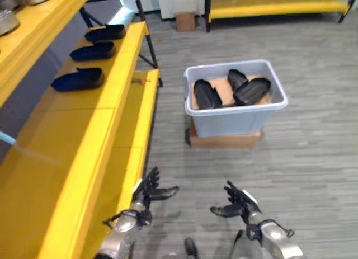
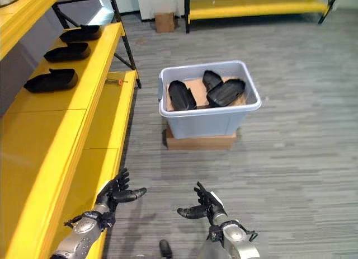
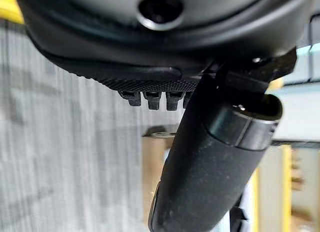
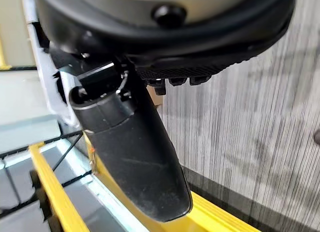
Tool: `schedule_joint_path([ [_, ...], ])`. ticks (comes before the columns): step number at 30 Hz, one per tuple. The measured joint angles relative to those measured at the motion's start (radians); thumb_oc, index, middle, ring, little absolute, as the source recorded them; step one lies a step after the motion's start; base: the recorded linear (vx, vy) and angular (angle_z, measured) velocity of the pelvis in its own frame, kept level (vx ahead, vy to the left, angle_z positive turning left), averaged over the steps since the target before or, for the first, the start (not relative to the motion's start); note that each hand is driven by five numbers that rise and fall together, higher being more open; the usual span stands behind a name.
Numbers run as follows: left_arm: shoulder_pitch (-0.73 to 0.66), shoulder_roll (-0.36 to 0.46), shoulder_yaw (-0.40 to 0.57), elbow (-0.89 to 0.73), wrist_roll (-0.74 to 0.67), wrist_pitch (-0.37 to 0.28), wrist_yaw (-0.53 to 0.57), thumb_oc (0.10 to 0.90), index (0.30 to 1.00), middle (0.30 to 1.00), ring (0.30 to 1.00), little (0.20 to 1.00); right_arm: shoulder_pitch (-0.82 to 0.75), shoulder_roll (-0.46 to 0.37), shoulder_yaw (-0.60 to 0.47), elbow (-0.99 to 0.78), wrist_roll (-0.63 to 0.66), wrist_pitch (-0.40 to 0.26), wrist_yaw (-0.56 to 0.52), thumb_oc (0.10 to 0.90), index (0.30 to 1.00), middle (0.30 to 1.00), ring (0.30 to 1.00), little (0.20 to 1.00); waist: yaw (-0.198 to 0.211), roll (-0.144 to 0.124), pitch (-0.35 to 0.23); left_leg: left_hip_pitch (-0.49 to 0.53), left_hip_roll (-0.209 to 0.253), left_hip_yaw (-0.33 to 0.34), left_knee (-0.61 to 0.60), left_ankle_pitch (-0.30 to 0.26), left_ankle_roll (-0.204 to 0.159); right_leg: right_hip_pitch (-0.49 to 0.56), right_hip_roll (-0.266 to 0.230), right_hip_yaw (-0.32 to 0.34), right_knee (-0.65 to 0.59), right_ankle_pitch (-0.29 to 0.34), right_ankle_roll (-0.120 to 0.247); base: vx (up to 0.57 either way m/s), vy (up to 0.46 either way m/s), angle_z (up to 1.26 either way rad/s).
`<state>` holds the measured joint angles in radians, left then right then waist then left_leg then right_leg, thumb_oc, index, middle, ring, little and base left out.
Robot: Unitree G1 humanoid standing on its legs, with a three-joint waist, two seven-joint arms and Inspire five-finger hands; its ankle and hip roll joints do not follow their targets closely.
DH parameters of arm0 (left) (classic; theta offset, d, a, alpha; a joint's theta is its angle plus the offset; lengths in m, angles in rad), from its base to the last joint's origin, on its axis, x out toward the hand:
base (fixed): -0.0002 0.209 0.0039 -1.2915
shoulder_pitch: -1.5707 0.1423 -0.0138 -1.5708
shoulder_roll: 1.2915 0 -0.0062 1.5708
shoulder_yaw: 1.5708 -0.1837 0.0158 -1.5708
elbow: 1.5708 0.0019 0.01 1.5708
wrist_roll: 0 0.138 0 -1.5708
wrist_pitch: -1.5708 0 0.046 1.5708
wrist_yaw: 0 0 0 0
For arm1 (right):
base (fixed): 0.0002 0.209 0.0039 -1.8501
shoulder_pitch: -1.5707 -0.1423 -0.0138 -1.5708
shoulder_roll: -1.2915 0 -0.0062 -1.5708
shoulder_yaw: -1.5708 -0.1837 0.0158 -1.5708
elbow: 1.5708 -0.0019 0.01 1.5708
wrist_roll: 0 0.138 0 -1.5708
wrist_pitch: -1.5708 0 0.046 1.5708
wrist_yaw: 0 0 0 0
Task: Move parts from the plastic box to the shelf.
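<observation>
Flanking plastic box (image 1: 235, 116): yellow shelf (image 1: 106, 130) left | cardboard (image 1: 224, 140) beneath

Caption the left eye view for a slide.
Both hands, left and right, open before plastic box holding three parts.

- No readable text, label, number or sign anywhere.
- Nothing legible on the plastic box (image 1: 235, 116), on the cardboard (image 1: 224, 140) under it, or on the dark parts (image 1: 208, 94) inside, all well ahead of the fingers.
- Nothing legible on the yellow shelf (image 1: 106, 130) or on the parts (image 1: 78, 80) lying on it.
</observation>
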<state>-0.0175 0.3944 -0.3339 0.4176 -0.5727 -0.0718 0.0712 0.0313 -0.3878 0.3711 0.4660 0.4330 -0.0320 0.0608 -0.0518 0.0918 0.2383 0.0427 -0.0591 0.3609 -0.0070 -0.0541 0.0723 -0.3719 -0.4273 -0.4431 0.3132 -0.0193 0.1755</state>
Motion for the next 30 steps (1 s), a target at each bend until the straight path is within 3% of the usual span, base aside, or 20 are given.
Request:
schedule_joint_path([
  [1, 0.011, -0.005, 0.015, 0.003, 0.0, 0.0, -0.001, 0.9, 1.0, 1.0, 1.0, 1.0, 0.009, -0.001, 0.005, 0.0, 0.0, 0.005, 0.0, 0.9, 1.0, 1.0, 1.0, 1.0, 0.003, -0.008, -0.001, 0.016, 0.001, -0.003, 0.0, -0.009, -0.013, 0.007, 0.01, -0.007, -0.148, 0.058, 0.007, 0.18, -0.111, 0.23],
  [2, 0.017, -0.008, 0.026, 0.005, 0.0, 0.0, 0.0, 0.9, 1.0, 1.0, 1.0, 1.0, 0.011, 0.0, 0.007, -0.001, 0.0, 0.005, 0.0, 0.9, 1.0, 1.0, 1.0, 1.0, 0.001, -0.017, -0.001, 0.026, 0.001, -0.003, -0.003, -0.011, -0.016, 0.015, 0.015, -0.005, -0.21, 0.102, 0.006, 0.29, -0.166, 0.31],
  [3, 0.033, -0.007, 0.033, 0.005, 0.002, 0.0, 0.0, 0.9, 1.0, 1.0, 1.0, 1.0, 0.01, -0.001, 0.006, 0.0, -0.001, 0.005, -0.001, 0.9, 1.0, 1.0, 1.0, 1.0, 0.004, -0.032, -0.006, 0.055, 0.011, -0.015, -0.017, -0.014, -0.032, 0.018, 0.012, 0.003, -0.247, 0.171, -0.004, 0.4, -0.221, 0.43],
  [4, 0.045, -0.007, 0.035, 0.005, 0.007, 0.001, 0.0, 0.9, 1.0, 1.0, 1.0, 1.0, 0.01, -0.001, 0.003, -0.001, -0.001, 0.005, -0.001, 0.9, 1.0, 1.0, 1.0, 1.0, 0.003, -0.042, -0.012, 0.074, 0.02, -0.031, -0.017, -0.03, -0.058, 0.042, 0.022, 0.026, -0.274, 0.196, 0.004, 0.46, -0.241, 0.36],
  [6, 0.065, -0.005, 0.042, 0.005, 0.015, 0.002, -0.001, 0.9, 1.0, 1.0, 1.0, 1.0, 0.014, 0.004, 0.004, -0.001, -0.001, 0.005, 0.0, 0.9, 1.0, 1.0, 1.0, 1.0, 0.01, -0.074, -0.024, 0.125, 0.025, -0.043, -0.024, -0.056, -0.097, 0.105, 0.036, 0.023, -0.28, 0.188, 0.0, 0.34, -0.163, 0.16],
  [7, 0.073, -0.022, 0.05, 0.01, 0.032, 0.004, 0.001, 0.9, 1.0, 1.0, 1.0, 1.0, 0.008, -0.004, 0.004, 0.005, -0.001, 0.006, 0.001, 0.9, 1.0, 1.0, 1.0, 1.0, 0.013, -0.066, -0.028, 0.151, 0.046, -0.047, -0.022, -0.07, -0.12, 0.121, 0.056, 0.029, -0.273, 0.254, -0.041, 0.18, -0.094, 0.04],
  [9, 0.074, -0.058, 0.031, 0.006, 0.038, 0.006, -0.013, 0.9, 1.0, 1.0, 1.0, 1.0, 0.002, -0.037, -0.015, 0.003, -0.001, 0.006, -0.003, 0.9, 1.0, 1.0, 1.0, 1.0, 0.016, -0.01, -0.062, 0.15, 0.123, -0.047, 0.002, -0.074, -0.141, 0.12, 0.117, 0.011, -0.213, 0.227, -0.094, 0.23, -0.153, -0.03],
  [10, 0.062, -0.066, 0.024, 0.001, 0.038, 0.001, -0.022, 0.9, 1.0, 1.0, 1.0, 1.0, -0.004, -0.05, -0.027, 0.0, -0.001, 0.005, -0.003, 0.9, 1.0, 1.0, 1.0, 1.0, 0.017, -0.007, -0.063, 0.145, 0.148, -0.034, 0.031, -0.06, -0.157, 0.119, 0.139, 0.009, -0.195, 0.216, -0.133, 0.21, -0.196, -0.09],
  [13, 0.0, -0.102, 0.009, 0.002, 0.038, 0.0, -0.039, 0.9, 1.0, 1.0, 1.0, 1.0, -0.043, -0.112, -0.042, -0.004, 0.0, -0.002, -0.005, 0.9, 1.0, 1.0, 1.0, 1.0, -0.019, -0.013, -0.067, 0.103, 0.226, -0.055, 0.124, 0.02, -0.242, 0.126, 0.162, -0.034, -0.093, 0.091, -0.143, 0.33, -0.386, 0.19],
  [14, -0.017, -0.09, 0.018, 0.007, 0.036, -0.001, -0.03, 0.9, 1.0, 1.0, 1.0, 1.0, -0.049, -0.091, -0.033, 0.012, 0.0, 0.004, -0.002, 0.9, 1.0, 1.0, 1.0, 1.0, -0.016, -0.061, -0.071, 0.035, 0.268, -0.129, 0.285, 0.063, -0.313, 0.117, 0.181, -0.03, -0.04, 0.004, -0.151, 0.38, -0.477, 0.03],
  [17, 0.011, -0.066, 0.024, 0.017, 0.029, 0.0, -0.014, 0.9, 1.0, 1.0, 1.0, 1.0, -0.027, -0.049, -0.014, 0.01, 0.001, 0.001, 0.0, 0.9, 1.0, 1.0, 1.0, 1.0, 0.014, -0.111, -0.098, -0.043, 0.342, -0.186, 0.468, 0.212, -0.335, 0.156, 0.261, -0.027, -0.048, -0.039, -0.227, 0.17, -0.289, -0.42],
  [19, 0.011, -0.061, 0.026, 0.016, 0.028, 0.0, -0.013, 0.9, 1.0, 1.0, 1.0, 1.0, -0.03, -0.048, -0.006, 0.009, 0.001, 0.001, -0.001, 0.9, 1.0, 1.0, 1.0, 1.0, 0.051, -0.142, -0.097, -0.16, 0.355, -0.244, 0.674, 0.342, -0.348, 0.175, 0.291, -0.011, -0.077, -0.046, -0.268, 0.11, -0.161, -0.43],
  [20, 0.011, -0.061, 0.024, 0.016, 0.028, 0.0, -0.016, 0.9, 1.0, 1.0, 1.0, 1.0, -0.035, -0.054, -0.005, 0.01, 0.002, 0.001, -0.003, 0.9, 1.0, 1.0, 1.0, 1.0, 0.058, -0.154, -0.093, -0.22, 0.341, -0.246, 0.775, 0.33, -0.349, 0.186, 0.298, -0.005, -0.093, -0.044, -0.277, 0.08, -0.079, -0.32],
  [21, 0.011, -0.06, 0.022, 0.017, 0.028, 0.0, -0.017, 0.9, 1.0, 1.0, 1.0, 1.0, -0.039, -0.057, -0.006, 0.01, 0.002, 0.001, -0.006, 0.9, 1.0, 1.0, 1.0, 1.0, 0.055, -0.165, -0.086, -0.277, 0.318, -0.247, 0.839, 0.275, -0.342, 0.204, 0.302, -0.004, -0.111, -0.042, -0.282, 0.07, -0.04, -0.06],
  [22, 0.01, -0.057, 0.018, 0.016, 0.028, 0.0, -0.018, 0.9, 1.0, 1.0, 1.0, 1.0, -0.035, -0.056, -0.007, 0.01, 0.002, 0.0, -0.011, 0.9, 1.0, 1.0, 1.0, 1.0, 0.054, -0.181, -0.079, -0.32, 0.28, -0.223, 0.832, 0.156, -0.283, 0.235, 0.308, -0.012, -0.144, -0.038, -0.282, 0.18, 0.017, 0.02],
  [23, 0.018, -0.056, 0.019, 0.015, 0.028, 0.0, -0.016, 0.9, 1.0, 1.0, 1.0, 1.0, -0.033, -0.061, 0.003, 0.01, 0.002, -0.001, -0.013, 0.9, 1.0, 1.0, 1.0, 1.0, 0.056, -0.183, -0.078, -0.342, 0.249, -0.199, 0.745, 0.116, -0.24, 0.261, 0.323, -0.016, -0.153, -0.038, -0.283, 0.35, 0.074, 0.0],
  [25, 0.022, -0.046, 0.021, 0.012, 0.028, -0.001, -0.016, 0.9, 1.0, 1.0, 1.0, 1.0, -0.027, -0.047, 0.002, 0.01, 0.003, -0.008, -0.018, 0.9, 1.0, 1.0, 1.0, 1.0, 0.055, -0.182, -0.078, -0.376, 0.245, -0.181, 0.616, 0.073, -0.218, 0.293, 0.353, -0.012, -0.203, -0.043, -0.274, 0.29, 0.139, -0.1],
  [26, 0.023, -0.035, 0.022, 0.01, 0.028, -0.001, -0.016, 0.9, 1.0, 1.0, 1.0, 1.0, -0.027, -0.042, 0.009, 0.007, 0.003, -0.01, -0.016, 0.9, 1.0, 1.0, 1.0, 1.0, 0.055, -0.176, -0.079, -0.363, 0.267, -0.186, 0.424, 0.063, -0.212, 0.313, 0.387, -0.001, -0.249, -0.053, -0.248, 0.24, 0.145, -0.43],
  [27, 0.024, -0.018, 0.024, 0.015, 0.029, 0.0, -0.015, 0.9, 1.0, 1.0, 1.0, 1.0, -0.034, -0.029, 0.015, 0.014, 0.002, -0.01, -0.015, 0.9, 1.0, 1.0, 1.0, 1.0, 0.073, -0.162, -0.074, -0.327, 0.303, -0.23, 0.119, 0.1, -0.216, 0.322, 0.431, 0.026, -0.272, -0.021, -0.26, 0.33, 0.1, -0.63],
  [30, 0.04, -0.007, 0.021, 0.025, 0.03, 0.007, -0.014, 0.9, 1.0, 1.0, 1.0, 1.0, -0.017, -0.022, 0.022, 0.021, 0.002, -0.009, -0.012, 0.9, 1.0, 1.0, 1.0, 1.0, 0.08, -0.157, -0.071, -0.32, 0.319, -0.272, -0.015, 0.17, -0.232, 0.357, 0.445, 0.044, -0.303, -0.017, -0.251, 0.24, 0.127, -0.44],
])
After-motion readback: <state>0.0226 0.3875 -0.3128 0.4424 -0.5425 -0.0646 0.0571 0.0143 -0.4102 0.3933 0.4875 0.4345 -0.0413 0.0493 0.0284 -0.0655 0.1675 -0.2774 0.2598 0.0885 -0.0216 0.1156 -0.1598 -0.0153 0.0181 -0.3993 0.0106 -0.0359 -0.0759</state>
